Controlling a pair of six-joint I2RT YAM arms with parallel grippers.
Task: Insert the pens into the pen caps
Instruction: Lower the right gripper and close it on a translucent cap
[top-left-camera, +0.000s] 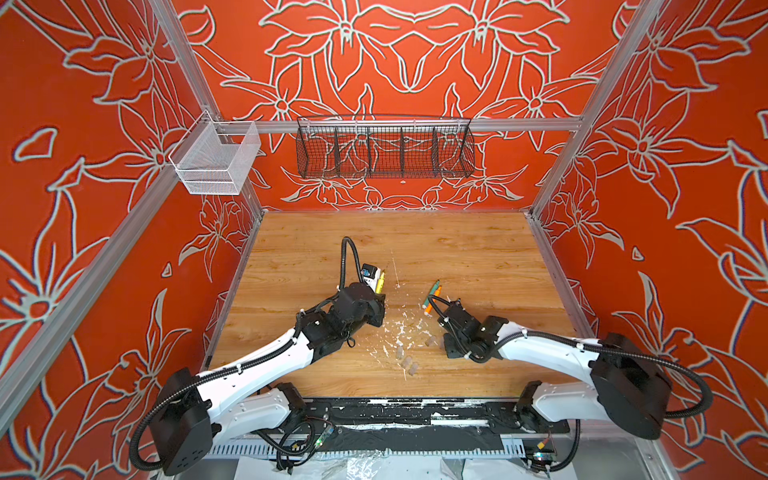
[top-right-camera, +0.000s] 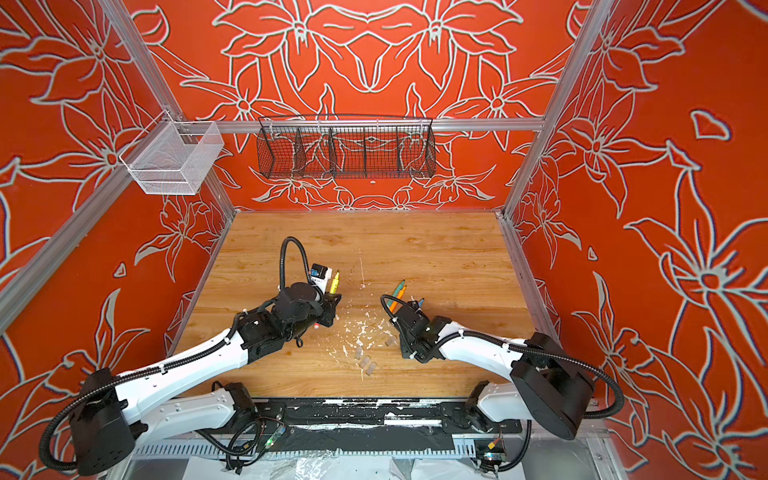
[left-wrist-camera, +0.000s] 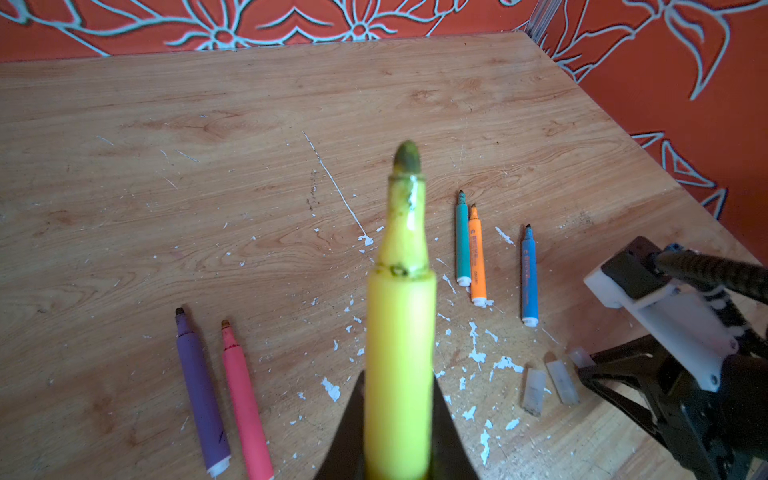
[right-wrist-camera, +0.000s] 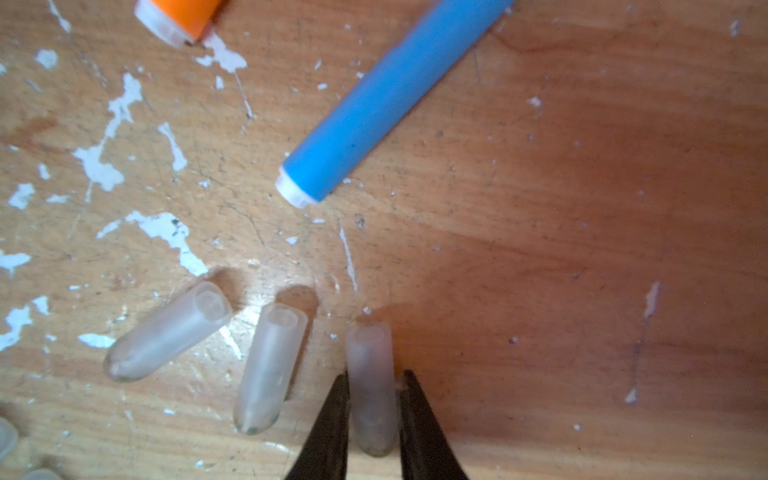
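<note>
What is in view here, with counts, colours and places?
Pens: six; yellow pen held, purple pen beside pink pen on the table, green pen touching orange pen, blue pen nearby.
Caps: at least five, clear, lying on the table.
Flecks: many, white, mid-table.
Table: one, wooden.
Baskets: two; black basket on the back rail, white basket on the left rail.
Left gripper: black, shut on the yellow pen.
Right gripper: black, closed around one cap.

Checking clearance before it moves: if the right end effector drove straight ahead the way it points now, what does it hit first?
Likely the table top: it lies across the line ahead of the right end effector, which straddles a cap. Depth is unclear.
</note>
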